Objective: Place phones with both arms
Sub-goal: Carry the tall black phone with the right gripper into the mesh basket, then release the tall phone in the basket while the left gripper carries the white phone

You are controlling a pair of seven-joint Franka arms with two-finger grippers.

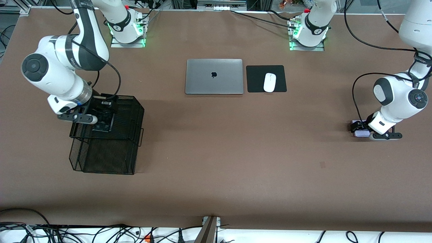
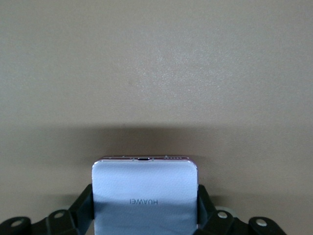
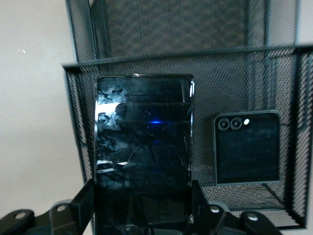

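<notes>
Black wire mesh: a two-tier black wire-mesh basket [image 1: 111,148] stands on the brown bench [image 1: 216,152] toward the right arm's end.
Right pincer: the right arm's black two-finger pincer [image 1: 101,118] hangs over the basket's upper tier, jaws shut on the long slim black slab phone [image 3: 143,152], gripped at one short end across its width.
Already in the basket: a small squarish black phone with twin camera rings [image 3: 247,147] lies inside on the mesh floor, beside the slab and apart from it.
Left pincer: the left arm's black two-finger pincer [image 1: 360,130] is low at the bench toward the left arm's end, one finger on each long side of the small squarish pale pink-white phone [image 2: 145,196]. The fingers appear to touch both edges; whether the grip is firm I cannot tell.
Pale phone: flat on the bench, nothing else near it.
Step in hand, as I judge: lowering the slab into the basket while the left arm takes up the last phone.
Doing it well: bring the slab down clear of the mesh rim and of the squarish black phone, and release only once its lower end rests on the mesh. On the left, square the grip before lifting, and lift straight so the phone does not tilt out.
Bystanders: grey closed laptop [image 1: 214,76] and white computer mouse [image 1: 269,82] on its black mat [image 1: 256,81], well apart from both arms.
</notes>
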